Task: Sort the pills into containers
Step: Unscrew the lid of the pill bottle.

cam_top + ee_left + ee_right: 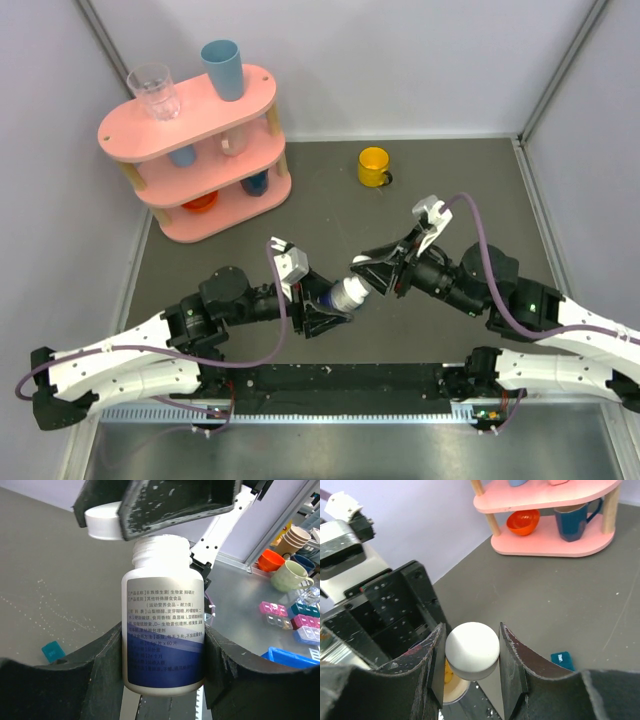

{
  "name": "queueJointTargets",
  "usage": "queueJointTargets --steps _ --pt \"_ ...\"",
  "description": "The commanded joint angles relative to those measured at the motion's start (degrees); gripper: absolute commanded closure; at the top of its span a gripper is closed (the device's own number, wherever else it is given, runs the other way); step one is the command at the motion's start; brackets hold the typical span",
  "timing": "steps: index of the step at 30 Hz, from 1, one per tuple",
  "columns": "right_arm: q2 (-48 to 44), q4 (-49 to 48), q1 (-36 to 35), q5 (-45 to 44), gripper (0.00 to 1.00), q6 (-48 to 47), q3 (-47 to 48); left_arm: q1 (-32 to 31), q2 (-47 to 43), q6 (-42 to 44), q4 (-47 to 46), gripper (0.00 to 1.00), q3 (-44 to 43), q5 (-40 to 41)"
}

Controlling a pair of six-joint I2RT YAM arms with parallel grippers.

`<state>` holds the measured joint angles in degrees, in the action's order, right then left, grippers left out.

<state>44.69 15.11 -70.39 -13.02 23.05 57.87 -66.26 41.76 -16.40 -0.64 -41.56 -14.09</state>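
My left gripper point(335, 306) is shut on a white pill bottle point(347, 295) with a blue label point(162, 625), holding it round the lower body above the table's middle. The bottle's threaded neck point(161, 551) is bare. Just off it, my right gripper point(372, 272) is shut on the white cap point(472, 647), which also shows at the top of the left wrist view as the cap point(102, 522). Yellow pills point(447, 672) show inside the open bottle mouth under the cap. A small dark-teal container point(562, 660) lies on the grey table, the same container point(52, 651) left of the bottle.
A yellow mug point(373, 166) stands at the back centre. The pink three-tier shelf point(150, 135) at the back left carries cups and a bowl. Beyond the table's near edge lie coloured pill boxes point(300, 620), a blue tray point(292, 657) and stacked cups point(292, 575).
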Motion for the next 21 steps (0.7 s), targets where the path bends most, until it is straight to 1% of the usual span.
queueJointTargets --steps 1,5,10,13,17,20,21 --pt "0.14 -4.39 -0.45 -6.23 1.00 -2.57 3.92 -0.01 -0.54 -0.38 -6.56 1.00 0.34 -1.91" --pt "-0.83 -4.83 -0.36 -9.39 1.00 -3.27 4.28 -0.10 -1.59 -0.38 -6.39 1.00 0.95 -0.86" --pt "-3.28 0.08 -0.36 -11.50 1.00 -1.87 2.96 -0.01 -2.99 0.41 -4.20 1.00 1.57 2.74" --pt "-5.39 2.28 -0.27 -12.82 1.00 -0.20 0.59 -0.01 -3.61 1.37 -3.31 1.00 2.53 3.63" --pt "-9.17 4.13 -0.45 -13.88 1.00 1.38 -2.66 -0.01 -4.84 2.34 -8.30 1.00 8.14 2.84" --pt "-10.32 6.06 -0.36 -13.88 1.00 2.53 -4.07 -0.01 -4.76 2.69 -11.56 1.00 12.36 3.19" --pt "-10.50 6.42 -0.45 -13.70 1.00 3.05 -4.43 -0.01 -4.67 2.52 -14.62 1.00 13.60 3.45"
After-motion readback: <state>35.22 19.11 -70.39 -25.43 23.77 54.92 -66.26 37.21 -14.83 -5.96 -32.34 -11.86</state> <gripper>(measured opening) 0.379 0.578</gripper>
